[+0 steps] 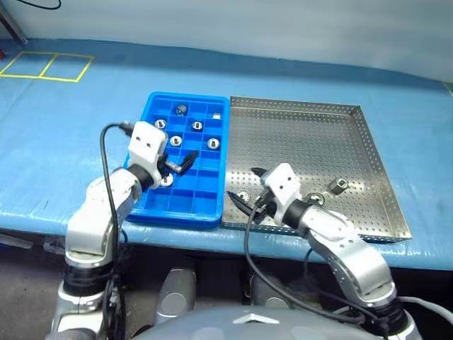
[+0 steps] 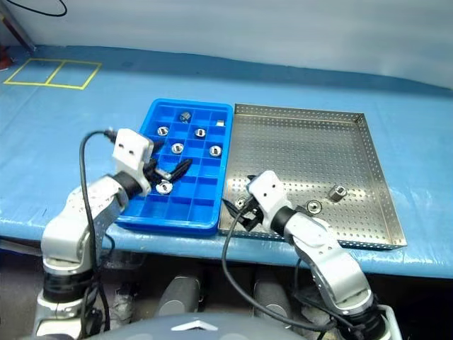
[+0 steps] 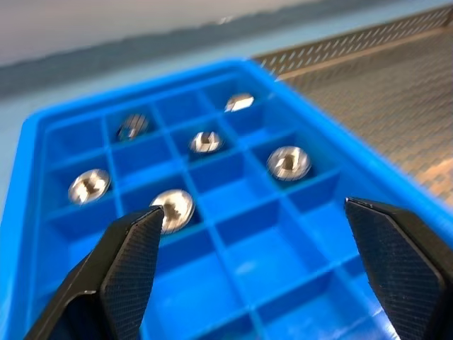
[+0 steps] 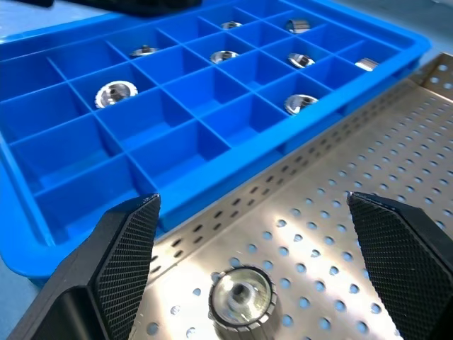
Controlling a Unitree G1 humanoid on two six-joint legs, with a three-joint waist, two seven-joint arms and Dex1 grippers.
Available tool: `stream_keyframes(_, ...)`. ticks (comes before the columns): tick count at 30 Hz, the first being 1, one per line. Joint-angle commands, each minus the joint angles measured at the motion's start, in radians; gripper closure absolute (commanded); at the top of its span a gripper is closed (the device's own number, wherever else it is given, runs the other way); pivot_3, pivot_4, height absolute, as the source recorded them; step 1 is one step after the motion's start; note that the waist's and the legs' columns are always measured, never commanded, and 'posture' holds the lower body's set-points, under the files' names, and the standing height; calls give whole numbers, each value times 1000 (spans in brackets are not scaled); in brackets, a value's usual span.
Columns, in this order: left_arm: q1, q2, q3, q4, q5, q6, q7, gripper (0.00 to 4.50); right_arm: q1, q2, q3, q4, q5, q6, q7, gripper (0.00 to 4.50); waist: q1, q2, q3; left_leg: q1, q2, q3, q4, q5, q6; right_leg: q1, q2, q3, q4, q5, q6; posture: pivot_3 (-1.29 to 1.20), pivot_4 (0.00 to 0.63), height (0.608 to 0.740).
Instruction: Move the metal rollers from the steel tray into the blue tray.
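Note:
The blue tray [image 1: 185, 212] lies left of the steel tray [image 1: 304, 142]. Several metal rollers [image 1: 213, 143] sit one to a compartment in the blue tray, and one more roller [image 2: 164, 187] lies in a compartment near the tray's front. My left gripper [image 1: 177, 166] hangs open just above that part, nothing between its fingers [image 3: 127, 262]. In the steel tray, one roller [image 4: 242, 297] lies at the front left corner, right below my open right gripper [image 1: 244, 188]. Two more rollers [image 1: 315, 199] [image 1: 337, 185] lie to the right along the front.
Both trays rest on a blue cloth-covered table [image 1: 64, 163], close to its front edge. Yellow tape squares [image 1: 48, 66] mark the far left of the cloth. A pale wall [image 1: 283, 28] stands behind the table.

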Motion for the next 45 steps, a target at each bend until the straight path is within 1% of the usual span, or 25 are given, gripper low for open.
stream_keyframes(1,-99,45,-39,58,-46,-74,-120,8,34,-37,-92,-74,24,27,6,0,-6,0,0,0,0,0,0,0,0,0,0,0,0,0,0,45,150,740)
stream_keyframes(5,-233,134,-202,235,-28,-194,-362,8,84,-71,-174,-91,9,46,-19,0,-21,0,0,0,0,1,0,0,0,0,0,0,0,0,0,7,150,740)
stream_keyframes(8,-313,164,-306,361,-3,-280,-510,8,104,-70,-204,-101,6,51,-40,0,-37,0,0,0,0,1,0,0,0,0,0,1,-1,0,0,-26,150,740)
stream_keyframes(12,-446,142,-439,569,68,-402,-673,8,133,-49,-206,-120,1,53,-73,0,-55,0,0,0,0,1,0,0,0,-1,1,2,0,0,0,-63,150,740)
stream_keyframes(17,-563,89,-545,762,150,-511,-802,8,163,-17,-189,-141,-5,53,-107,0,-77,0,0,-1,0,2,0,0,1,-1,1,2,0,0,0,-105,150,740)
stream_keyframes(21,-630,50,-618,874,211,-582,-907,8,180,4,-180,-151,-12,48,-129,0,-91,0,0,-2,0,2,0,-1,1,-2,1,3,0,0,0,-132,150,740)
stream_keyframes(24,-661,30,-661,923,237,-622,-1000,8,189,17,-174,-154,-18,41,-143,0,-104,1,0,-2,0,2,0,-1,1,-2,1,4,0,0,0,-151,150,740)
stream_keyframes(27,-685,12,-701,967,283,-668,-1055,8,195,30,-169,-156,-25,33,-154,0,-111,1,0,-1,0,2,0,-1,1,-2,2,4,0,0,0,-165,150,740)
stream_keyframes(31,-708,-8,-740,1027,353,-725,-1086,8,196,43,-164,-156,-34,24,-163,0,-121,1,0,-1,0,2,0,-1,1,-2,2,4,1,0,1,-176,150,740)
stream_keyframes(36,-739,-38,-772,1107,446,-780,-1068,8,200,56,-158,-151,-40,9,-168,0,-127,1,0,-1,0,2,0,-1,1,-2,2,4,1,0,1,-178,150,740)
stream_keyframes(41,-760,-64,-796,1152,511,-816,-1081,8,193,60,-152,-143,-44,0,-167,0,-147,1,0,-1,1,2,0,-1,1,-2,2,5,1,0,1,-176,150,740)
stream_keyframes(42,-761,-66,-798,1157,521,-822,-1085,368,192,60,-152,-142,-44,-1,-167,0,-149,1,0,-1,1,2,0,-1,2,-2,3,5,2,0,1,-177,150,740)
stream_keyframes(43,-765,-69,-805,1163,533,-832,-1087,539,190,60,-155,-141,-43,-4,-167,0,-151,1,0,-1,1,2,0,-1,2,-2,3,5,2,0,1,-177,150,740)
stream_keyframes(45,-769,-77,-810,1171,550,-841,-1095,1188,188,60,-156,-137,-45,-8,-167,0,-151,1,0,-1,1,2,0,-1,2,-2,3,5,2,0,1,-177,150,740)
